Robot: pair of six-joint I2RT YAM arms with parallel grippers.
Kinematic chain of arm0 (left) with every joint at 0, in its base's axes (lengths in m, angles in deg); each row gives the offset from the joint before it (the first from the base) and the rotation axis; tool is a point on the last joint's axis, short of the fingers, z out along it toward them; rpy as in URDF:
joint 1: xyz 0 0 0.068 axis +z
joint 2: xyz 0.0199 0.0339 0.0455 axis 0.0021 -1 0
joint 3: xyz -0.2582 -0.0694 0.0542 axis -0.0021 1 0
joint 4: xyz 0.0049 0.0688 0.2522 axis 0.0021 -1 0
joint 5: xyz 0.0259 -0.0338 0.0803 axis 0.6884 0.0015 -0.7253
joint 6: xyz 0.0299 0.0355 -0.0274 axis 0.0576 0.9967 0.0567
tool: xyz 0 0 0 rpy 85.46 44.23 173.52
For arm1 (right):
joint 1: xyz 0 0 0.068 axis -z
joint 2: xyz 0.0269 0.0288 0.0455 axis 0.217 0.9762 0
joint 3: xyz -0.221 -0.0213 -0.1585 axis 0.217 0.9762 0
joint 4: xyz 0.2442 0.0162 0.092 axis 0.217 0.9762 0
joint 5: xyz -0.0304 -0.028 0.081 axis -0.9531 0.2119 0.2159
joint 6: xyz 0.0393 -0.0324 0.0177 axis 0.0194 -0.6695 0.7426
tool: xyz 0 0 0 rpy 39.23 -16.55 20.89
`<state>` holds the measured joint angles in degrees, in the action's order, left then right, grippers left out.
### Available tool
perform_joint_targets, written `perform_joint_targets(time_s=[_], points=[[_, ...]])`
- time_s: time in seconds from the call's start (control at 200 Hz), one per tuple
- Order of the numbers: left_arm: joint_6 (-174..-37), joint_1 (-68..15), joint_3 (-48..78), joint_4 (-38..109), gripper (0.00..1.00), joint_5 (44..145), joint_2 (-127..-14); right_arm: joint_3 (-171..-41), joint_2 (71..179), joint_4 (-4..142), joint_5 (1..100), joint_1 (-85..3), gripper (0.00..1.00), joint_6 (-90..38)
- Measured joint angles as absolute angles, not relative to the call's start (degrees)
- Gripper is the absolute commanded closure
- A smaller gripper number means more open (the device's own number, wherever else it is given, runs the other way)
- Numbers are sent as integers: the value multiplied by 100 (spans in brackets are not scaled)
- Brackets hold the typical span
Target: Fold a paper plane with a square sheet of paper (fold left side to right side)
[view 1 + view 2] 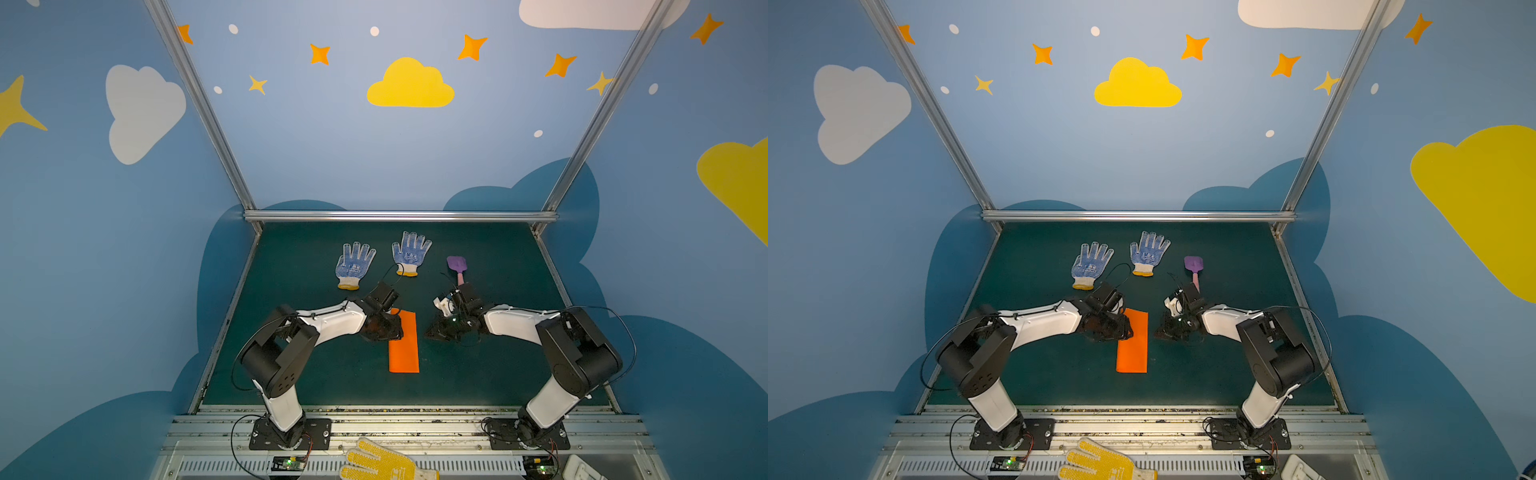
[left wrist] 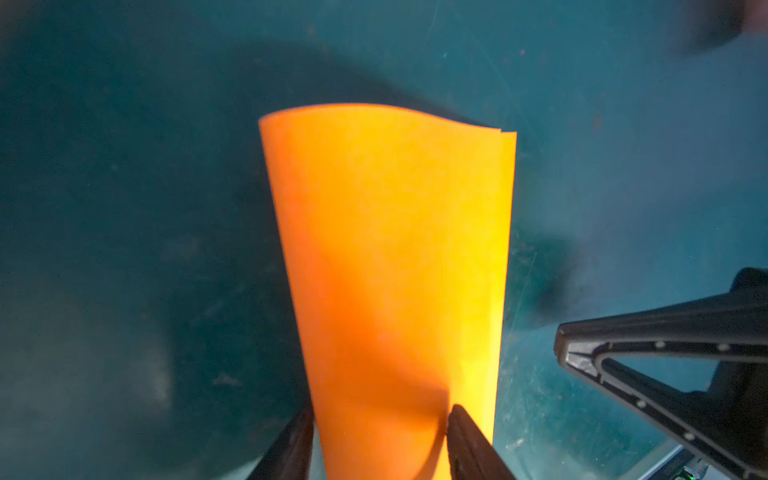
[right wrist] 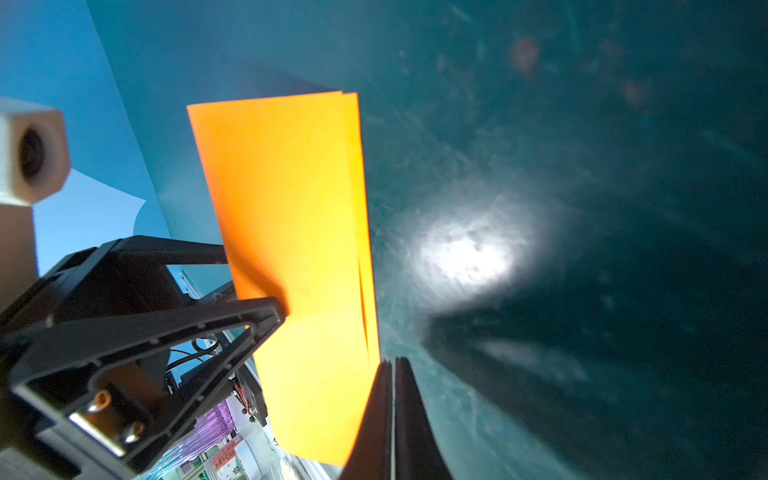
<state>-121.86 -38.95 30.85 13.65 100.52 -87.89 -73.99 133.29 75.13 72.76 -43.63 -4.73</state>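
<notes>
The square sheet of paper (image 1: 404, 345) (image 1: 1133, 343) is bright orange and lies on the green mat folded in half into a tall narrow rectangle. Its two layers gape slightly along the right edge (image 3: 361, 249). My left gripper (image 1: 395, 328) (image 1: 1126, 328) (image 2: 380, 415) is down on the paper's far left part, jaws open. One fingertip (image 2: 457, 419) presses on the sheet (image 2: 386, 249) and the other sits at its left edge. My right gripper (image 1: 430, 332) (image 1: 1158, 332) (image 3: 392, 361) is shut and empty, low on the mat just beside the paper's right edge. The paper plane is out of view.
Two white gloves with blue dots (image 1: 354, 266) (image 1: 410, 253) lie at the back of the mat. A purple-and-pink toy shovel (image 1: 457, 266) lies behind my right wrist. A yellow dotted glove (image 1: 382, 461) rests on the front rail, off the mat.
</notes>
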Motion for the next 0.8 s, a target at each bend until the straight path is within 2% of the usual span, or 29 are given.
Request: perform_joint_targets(time_s=[0.796], points=[[-12103,-4042,2825,1096,46,9886,-8951,-7856,13707,7393,7331,-4811,100,-390]])
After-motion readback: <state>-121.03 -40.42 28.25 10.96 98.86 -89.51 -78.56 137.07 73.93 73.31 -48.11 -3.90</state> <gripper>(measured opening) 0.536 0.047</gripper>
